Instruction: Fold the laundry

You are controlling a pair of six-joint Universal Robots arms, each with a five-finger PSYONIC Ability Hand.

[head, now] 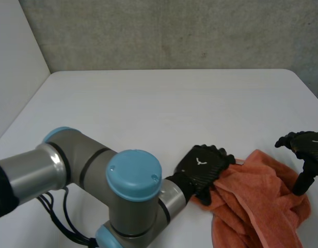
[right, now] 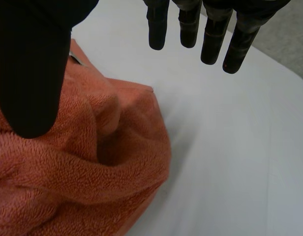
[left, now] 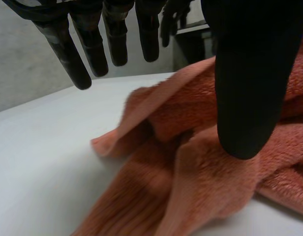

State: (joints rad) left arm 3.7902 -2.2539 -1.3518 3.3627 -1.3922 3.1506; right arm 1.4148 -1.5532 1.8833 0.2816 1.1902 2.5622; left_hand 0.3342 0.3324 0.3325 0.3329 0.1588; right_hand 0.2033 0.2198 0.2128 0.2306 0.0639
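Towel (head: 254,199) lies crumpled on table (head: 148,113) between the hands. Left hand (head: 203,165) and right hand (head: 308,147) are at opposite edges, fingers spread, thumbs over cloth, gripping nothing (likely staged to pinch edges and spread it).

Towel (head: 257,201) cut off twd table's (head: 148,113) near right corner; my L hand (head: 203,166) hides its left edge.

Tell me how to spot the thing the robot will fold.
Start at the white table, near the robot's side. Between the left hand and the right hand lies a crumpled towel. It is the only soft, orange thing there.
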